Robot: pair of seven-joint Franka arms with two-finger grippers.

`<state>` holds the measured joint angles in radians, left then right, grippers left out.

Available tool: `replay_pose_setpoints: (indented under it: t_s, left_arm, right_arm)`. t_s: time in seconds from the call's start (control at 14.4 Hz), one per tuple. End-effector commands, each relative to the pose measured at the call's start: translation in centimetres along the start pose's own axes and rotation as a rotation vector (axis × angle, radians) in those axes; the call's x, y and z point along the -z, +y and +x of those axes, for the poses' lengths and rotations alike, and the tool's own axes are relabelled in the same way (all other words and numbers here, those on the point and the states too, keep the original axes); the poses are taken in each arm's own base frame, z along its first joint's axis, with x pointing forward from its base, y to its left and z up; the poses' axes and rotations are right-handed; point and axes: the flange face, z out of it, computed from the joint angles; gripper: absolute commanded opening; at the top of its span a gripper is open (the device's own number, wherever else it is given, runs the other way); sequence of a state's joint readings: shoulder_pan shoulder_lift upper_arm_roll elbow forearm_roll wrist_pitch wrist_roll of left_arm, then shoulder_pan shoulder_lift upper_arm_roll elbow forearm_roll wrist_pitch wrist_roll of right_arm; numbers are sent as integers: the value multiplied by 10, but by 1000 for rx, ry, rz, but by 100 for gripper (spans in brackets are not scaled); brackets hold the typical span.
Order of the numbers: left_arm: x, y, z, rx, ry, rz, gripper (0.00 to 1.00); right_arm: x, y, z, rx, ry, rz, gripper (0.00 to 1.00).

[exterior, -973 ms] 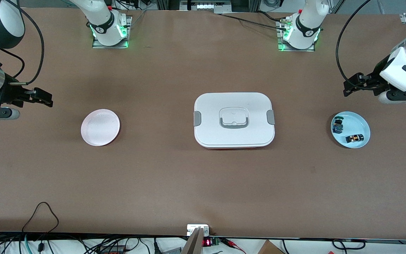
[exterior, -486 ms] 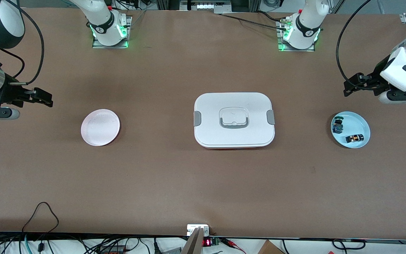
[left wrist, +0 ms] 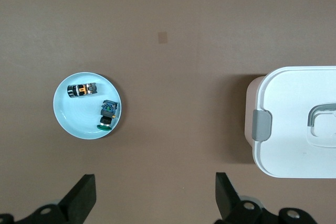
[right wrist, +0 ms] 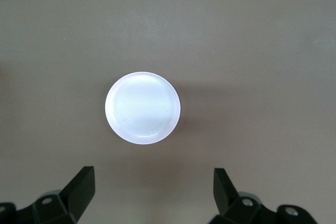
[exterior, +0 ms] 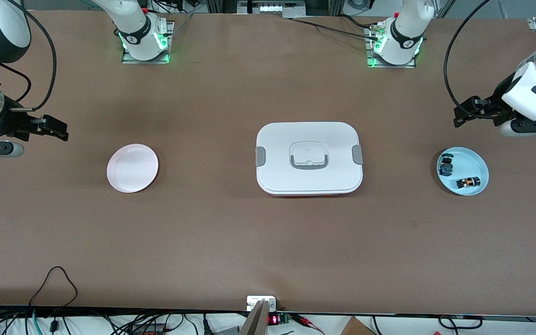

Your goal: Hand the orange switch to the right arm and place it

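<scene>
Front view: nothing grabbed yet, so I'd call this the very start, pickup not yet begun.
Orange switch [exterior: 468, 182]: right side of the frame, lying on its side in the light blue plate [exterior: 477, 160] (its blue-green twin [exterior: 445, 166] sits in the same plate, easy to mix up).
Looks: tiny black body, bright orange patch on its middle, shiny metal bits.
Left end effector [exterior: 458, 118]: fingers wide apart, empty, up over the worktop [exterior: 268, 242] just above that plate in the frame.
Right end effector [exterior: 61, 129]: also spread and empty, waiting at left near the pink plate [exterior: 132, 168].
Next move: probably the left arm drops onto the switch, careful aim needed.
</scene>
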<state>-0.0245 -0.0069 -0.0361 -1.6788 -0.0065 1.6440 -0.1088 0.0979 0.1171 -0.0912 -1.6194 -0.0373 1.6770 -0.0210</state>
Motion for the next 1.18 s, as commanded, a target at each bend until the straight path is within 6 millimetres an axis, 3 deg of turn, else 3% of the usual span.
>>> replay_pose_setpoints:
  t_s: [0.0, 0.76, 1.11]
  left_arm:
    - [6, -6, 3, -12, -5, 6, 100]
    - [7, -7, 3, -8, -3, 11, 100]
    - [-5, -24, 10, 27, -26, -3, 100]
  right_arm:
    - [9, 1, -5, 4, 3, 14, 100]
    - [14, 2, -5, 8, 12, 14, 100]
    - [12, 5, -6, -11, -1, 54, 100]
